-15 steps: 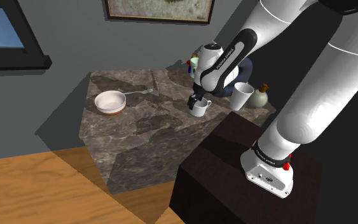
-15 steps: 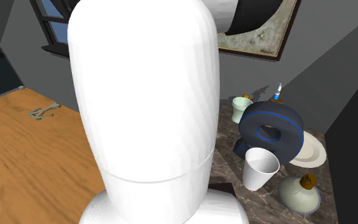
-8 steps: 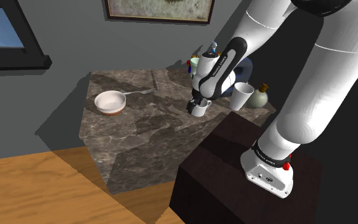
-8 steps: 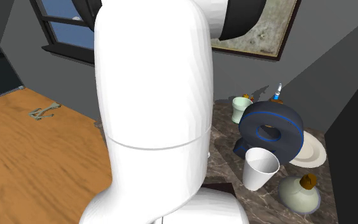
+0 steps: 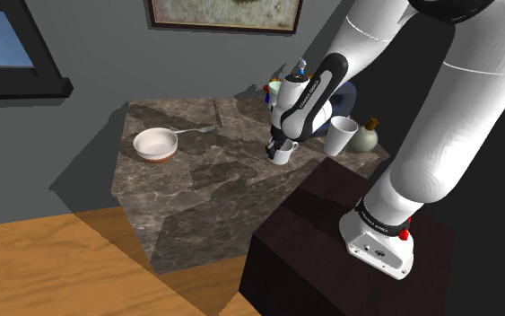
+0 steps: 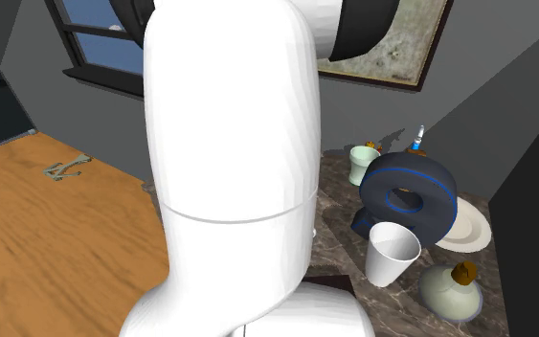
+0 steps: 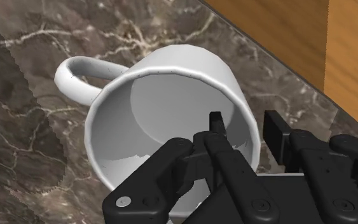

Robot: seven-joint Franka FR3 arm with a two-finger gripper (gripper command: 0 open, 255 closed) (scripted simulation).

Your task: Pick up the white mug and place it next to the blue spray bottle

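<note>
Tool: the gripper [image 7: 244, 125] is set down over the mug's rim. Its fingers [image 7: 217, 125] are spread, one inside the mug and one outside, with the wall between them. The inner finger stands clear of the wall.
Task item: the white mug [image 5: 283, 155] stands upright on the marble counter [image 5: 196, 184], its handle on the side away from the fingers.
Destination: the blue spray bottle [image 6: 417, 140] stands at the counter's far end, behind a dark blue ring [image 6: 406, 196].
Neighbours: in the shoulder view a white cup [image 5: 340, 135] stands near the mug's right, and a pan [image 5: 154, 144] lies well apart to the left.
</note>
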